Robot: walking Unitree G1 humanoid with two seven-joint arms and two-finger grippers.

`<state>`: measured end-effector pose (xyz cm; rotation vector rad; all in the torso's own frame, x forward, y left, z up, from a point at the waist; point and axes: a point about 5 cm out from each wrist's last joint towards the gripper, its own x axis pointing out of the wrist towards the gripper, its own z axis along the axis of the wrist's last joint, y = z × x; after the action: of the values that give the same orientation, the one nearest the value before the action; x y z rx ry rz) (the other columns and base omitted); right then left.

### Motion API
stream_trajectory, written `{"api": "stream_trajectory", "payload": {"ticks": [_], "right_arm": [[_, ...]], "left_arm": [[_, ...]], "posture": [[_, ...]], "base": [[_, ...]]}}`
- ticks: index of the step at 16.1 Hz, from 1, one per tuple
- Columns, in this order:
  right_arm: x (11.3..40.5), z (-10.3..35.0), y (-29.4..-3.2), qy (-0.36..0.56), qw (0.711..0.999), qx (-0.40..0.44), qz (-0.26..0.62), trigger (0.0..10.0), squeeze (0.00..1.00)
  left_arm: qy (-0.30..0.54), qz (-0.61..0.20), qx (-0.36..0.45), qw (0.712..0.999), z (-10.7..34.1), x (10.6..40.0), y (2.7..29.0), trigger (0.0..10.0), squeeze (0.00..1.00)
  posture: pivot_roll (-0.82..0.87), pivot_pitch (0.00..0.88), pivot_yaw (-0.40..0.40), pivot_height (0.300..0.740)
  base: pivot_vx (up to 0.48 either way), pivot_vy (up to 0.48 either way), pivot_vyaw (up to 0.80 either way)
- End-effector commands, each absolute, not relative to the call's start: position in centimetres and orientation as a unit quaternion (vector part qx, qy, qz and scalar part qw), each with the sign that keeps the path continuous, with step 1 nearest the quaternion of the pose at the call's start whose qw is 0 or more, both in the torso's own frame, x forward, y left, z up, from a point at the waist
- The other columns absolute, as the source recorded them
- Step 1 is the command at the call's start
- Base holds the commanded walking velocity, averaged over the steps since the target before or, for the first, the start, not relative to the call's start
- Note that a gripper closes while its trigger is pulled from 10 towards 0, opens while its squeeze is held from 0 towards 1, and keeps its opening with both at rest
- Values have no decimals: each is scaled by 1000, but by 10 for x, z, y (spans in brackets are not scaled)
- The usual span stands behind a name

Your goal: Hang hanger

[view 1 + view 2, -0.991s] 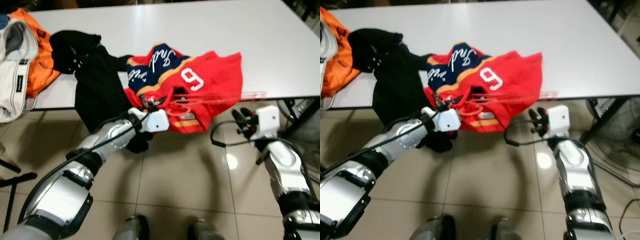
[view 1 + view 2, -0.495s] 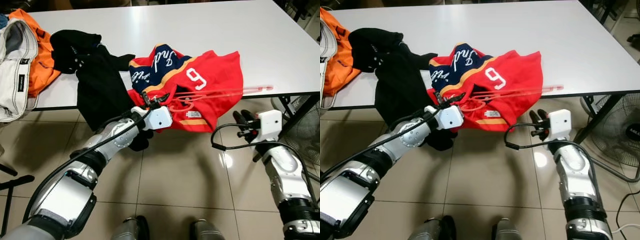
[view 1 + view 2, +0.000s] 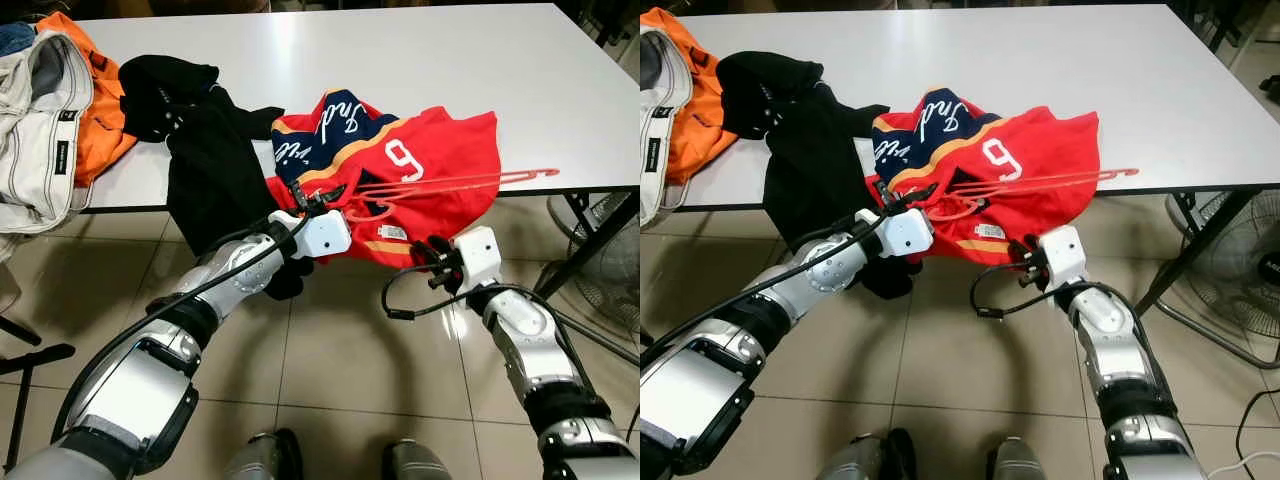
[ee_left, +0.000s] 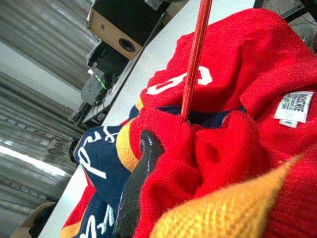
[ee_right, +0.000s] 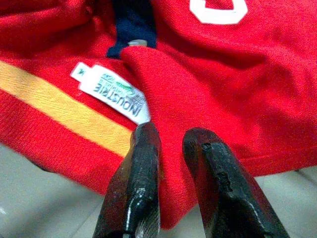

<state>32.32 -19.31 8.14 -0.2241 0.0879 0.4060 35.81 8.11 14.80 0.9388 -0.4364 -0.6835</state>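
Left wrist view: red hanger (image 4: 197, 54) threaded inside jersey (image 4: 257, 64).

Far right of the table (image 3: 560, 90) is wide open, but the left end's clogged with the black garment (image 3: 205, 160) and orange clothes (image 3: 95, 120).

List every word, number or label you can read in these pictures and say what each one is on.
"6": a white numeral on the red jersey.
White cursive lettering on the jersey's navy panel: script too folded to read surely.
"INDUSTRIE", as far as it can be read: on the white tag sewn into the jersey; the smaller lines are blurred.
Small label on the white trousers: too small to read.
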Motion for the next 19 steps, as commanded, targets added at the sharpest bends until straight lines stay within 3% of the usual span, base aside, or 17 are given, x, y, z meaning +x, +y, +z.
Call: {"api": "stream_trajectory", "payload": {"ticks": [1, 2, 4, 11, 13, 14, 15, 16, 17, 19], "right_arm": [[326, 83, -198, 43, 971, -151, 181, 10000, 1000], [329, 85, -202, 37, 963, -209, 168, 10000, 1000], [330, 87, -204, 26, 957, -243, 157, 10000, 1000], [331, 89, -204, 1, 963, -229, 144, 10000, 1000], [331, 97, -207, -23, 965, -228, 125, 10000, 1000], [330, 101, -211, -40, 968, -228, 96, 10000, 984], [330, 102, -212, -45, 969, -226, 89, 10000, 765], [326, 101, -211, -52, 972, -214, 77, 10000, 0], [323, 98, -210, -55, 975, -203, 70, 10000, 0], [318, 93, -208, -52, 979, -185, 61, 10000, 0]], "left_arm": [[-207, -316, 437, 816, 153, 360, 83, 10000, 0], [-208, -316, 436, 817, 153, 360, 84, 10000, 0], [-208, -316, 434, 817, 152, 359, 86, 10000, 0], [-219, -321, 416, 822, 158, 359, 80, 10000, 0], [-237, -311, 361, 846, 179, 365, 72, 10000, 0], [-232, -291, 257, 892, 204, 375, 68, 10000, 0], [-227, -284, 221, 905, 211, 379, 68, 10000, 0], [-200, -279, 123, 931, 228, 387, 66, 10000, 0], [-183, -284, 49, 940, 239, 392, 65, 10000, 0], [-173, -299, 7, 938, 253, 395, 58, 10000, 0]], "posture": [[-281, 117, 62, 740], [-281, 117, 62, 740], [-272, 125, 61, 740], [-277, 129, 70, 740], [-276, 128, 69, 740], [-276, 124, 70, 740], [-277, 123, 70, 740], [-282, 120, 74, 740], [-288, 119, 79, 740], [-293, 115, 86, 740]], "base": [[0, 0, 0], [0, 0, 0], [0, 0, 0], [0, 0, 0], [0, 0, 0], [0, 0, 0], [0, 0, 0], [0, 0, 0], [0, 0, 0], [0, 0, 0]]}}
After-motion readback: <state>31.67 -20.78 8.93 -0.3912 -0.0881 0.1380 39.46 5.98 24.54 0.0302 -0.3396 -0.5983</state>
